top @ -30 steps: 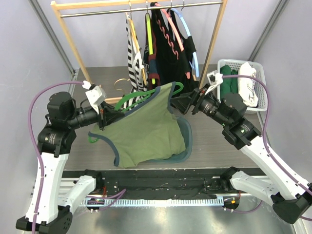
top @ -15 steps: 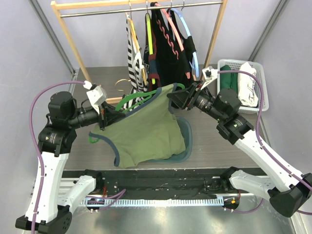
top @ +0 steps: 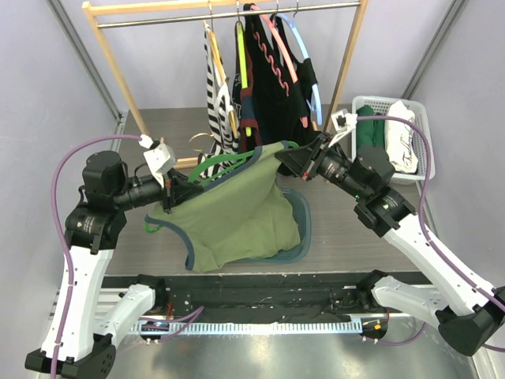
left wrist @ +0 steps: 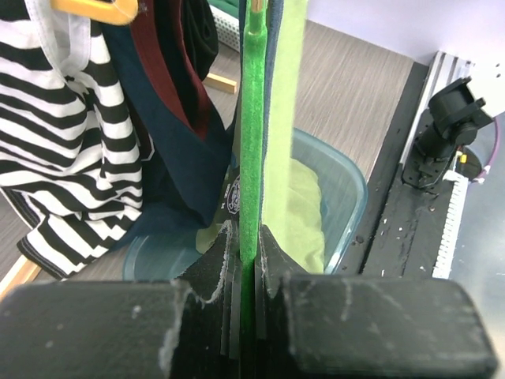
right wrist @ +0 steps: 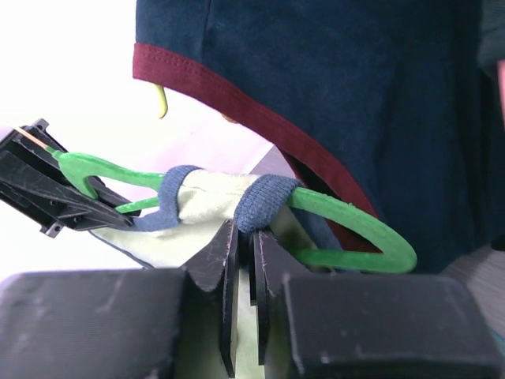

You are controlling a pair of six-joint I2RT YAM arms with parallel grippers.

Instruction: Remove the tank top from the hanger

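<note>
An olive-green tank top (top: 237, 213) with navy trim hangs on a bright green hanger (top: 225, 160) above the table. My left gripper (top: 175, 192) is shut on the hanger's middle; in the left wrist view the green bar (left wrist: 254, 118) runs straight out from between my left gripper's (left wrist: 247, 245) jaws. My right gripper (top: 286, 162) is at the tank top's right shoulder. In the right wrist view its jaws (right wrist: 246, 237) are pinched together on the navy strap (right wrist: 264, 201), which wraps the hanger arm (right wrist: 355, 229).
A wooden rack (top: 110, 63) at the back carries striped, black and navy garments (top: 268, 71). A teal bin (top: 304, 229) sits under the tank top. A white basket (top: 414, 126) with folded clothes stands at the right.
My right gripper moved left onto the tank top's right shoulder strap and closed from wide open. The left arm and hanger barely moved.
</note>
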